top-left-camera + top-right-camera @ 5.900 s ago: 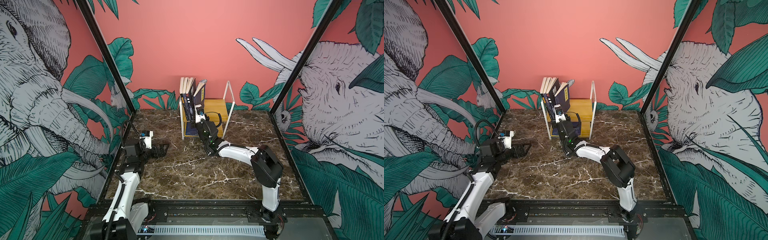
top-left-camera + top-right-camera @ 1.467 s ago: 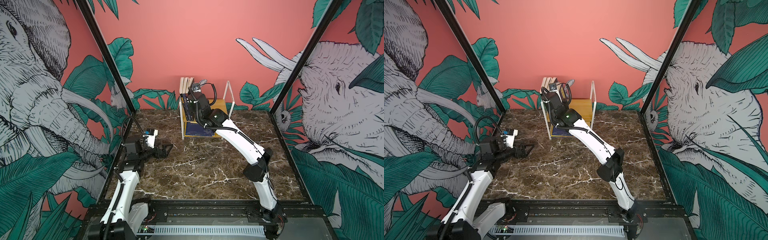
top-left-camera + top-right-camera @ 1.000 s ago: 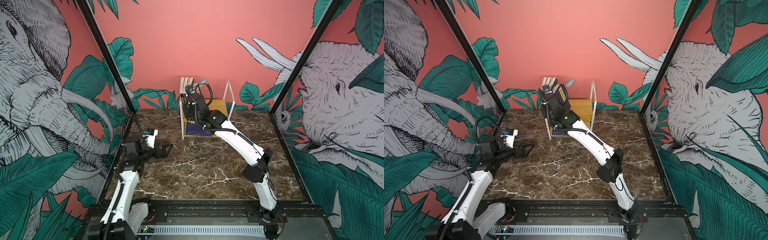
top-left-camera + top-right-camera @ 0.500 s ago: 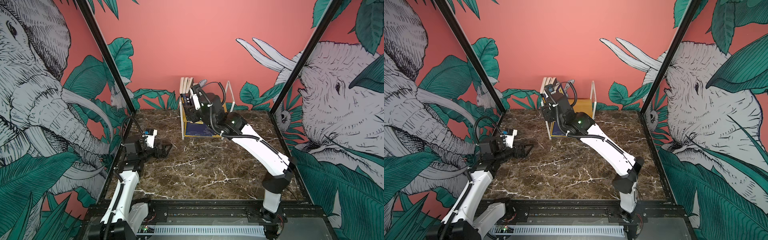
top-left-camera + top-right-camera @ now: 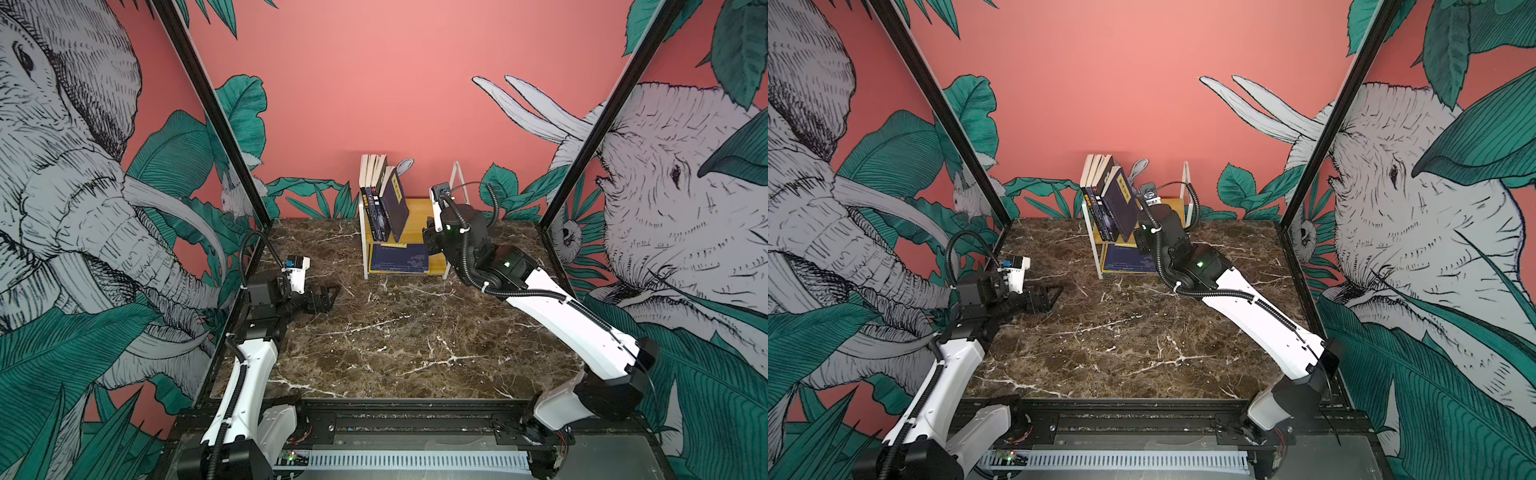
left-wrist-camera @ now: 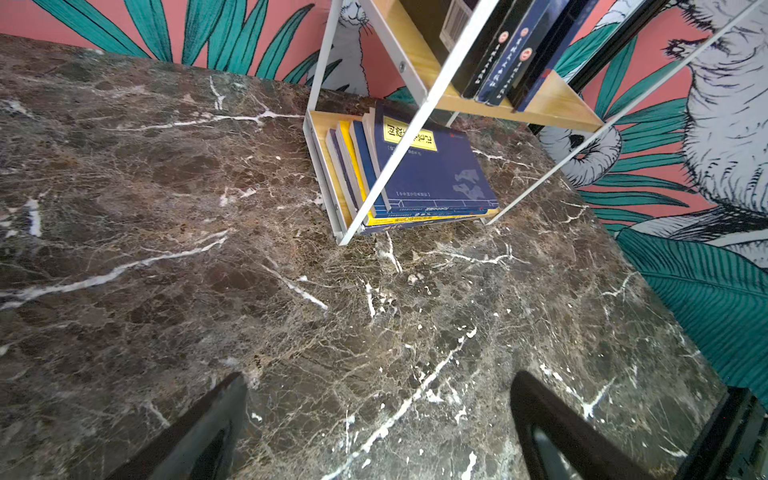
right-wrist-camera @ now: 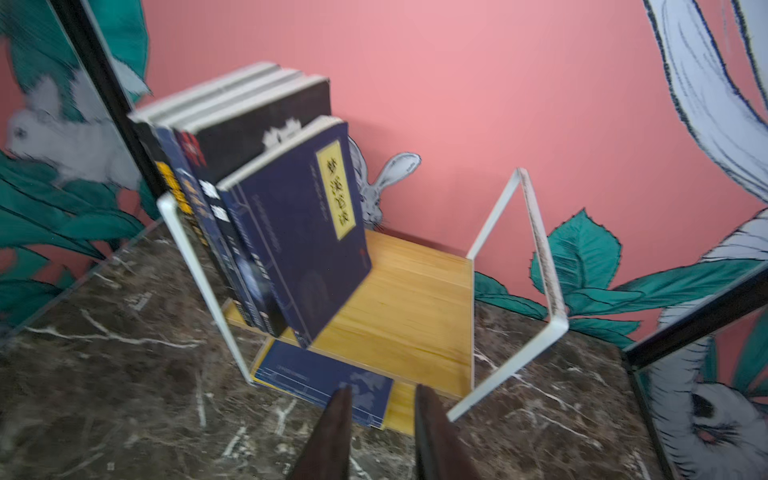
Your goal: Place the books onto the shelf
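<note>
Left gripper (image 5: 331, 297) hasn't changed over the last seconds. It's parked low over the table (image 5: 395, 332), jaws spread wide and gripping nothing. Ahead of its fingers and well apart stands the shelf (image 7: 415, 291), and the table between them is bare marble. On the lower board, seen from this wrist, a flat stack (image 6: 432, 174) lies with a navy cover on top and a yellow one inside it.

Up on the top board the books (image 7: 249, 124) stand in a row at the end farther from the right gripper. The last navy book (image 7: 307, 249) leans on them, tilted, its foot out on the board.

That's the change. Half a second ago the right gripper (image 7: 380, 388) was up against that row, and now it has backed out to the shelf's front. The lower board's edge is just past its tips. It has let go: the jaws are narrowed to a slim gap with nothing between them.

We read this as the book being placed and released. We see no book off the shelf in any view, so we judge the task done or nearly so. The risk is the leaning book sliding flat, since nothing props it on the open side.
</note>
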Available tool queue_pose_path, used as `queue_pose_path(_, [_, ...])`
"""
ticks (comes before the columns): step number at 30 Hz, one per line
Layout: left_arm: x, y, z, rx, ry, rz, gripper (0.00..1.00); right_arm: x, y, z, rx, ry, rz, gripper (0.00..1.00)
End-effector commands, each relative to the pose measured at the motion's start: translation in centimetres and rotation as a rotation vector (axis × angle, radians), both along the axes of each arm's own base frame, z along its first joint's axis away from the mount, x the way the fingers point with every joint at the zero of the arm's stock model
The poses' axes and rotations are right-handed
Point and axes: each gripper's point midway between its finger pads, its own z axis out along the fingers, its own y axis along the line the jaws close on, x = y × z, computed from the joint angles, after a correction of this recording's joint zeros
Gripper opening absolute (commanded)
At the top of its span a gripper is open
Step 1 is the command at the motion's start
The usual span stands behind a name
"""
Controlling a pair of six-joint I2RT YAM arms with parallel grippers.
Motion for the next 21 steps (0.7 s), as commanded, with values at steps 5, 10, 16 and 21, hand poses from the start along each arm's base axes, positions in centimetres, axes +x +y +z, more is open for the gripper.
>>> queue_pose_path(5, [1.7, 3.7, -0.1, 0.231, -0.06, 0.13, 0.99, -0.9, -4.9, 1.2, 0.071, -0.099, -0.084, 0.0])
queue_pose_path(10, [2.8, 4.2, -2.4, 0.326, -0.162, 0.119, 0.99, -3.0, -9.5, -2.4, 0.019, -0.066, -0.114, 0.0])
queue_pose_path(16, [3.7, 3.9, -5.2, 0.345, -0.228, 0.087, 0.99, -5.7, -14.5, -7.8, -0.017, -0.028, -0.17, 0.14])
queue_pose_path(21, [4.6, 3.7, -6.4, 0.35, -0.27, 0.072, 1.0, -7.2, -18.0, -12.4, -0.067, 0.014, -0.228, 0.56])
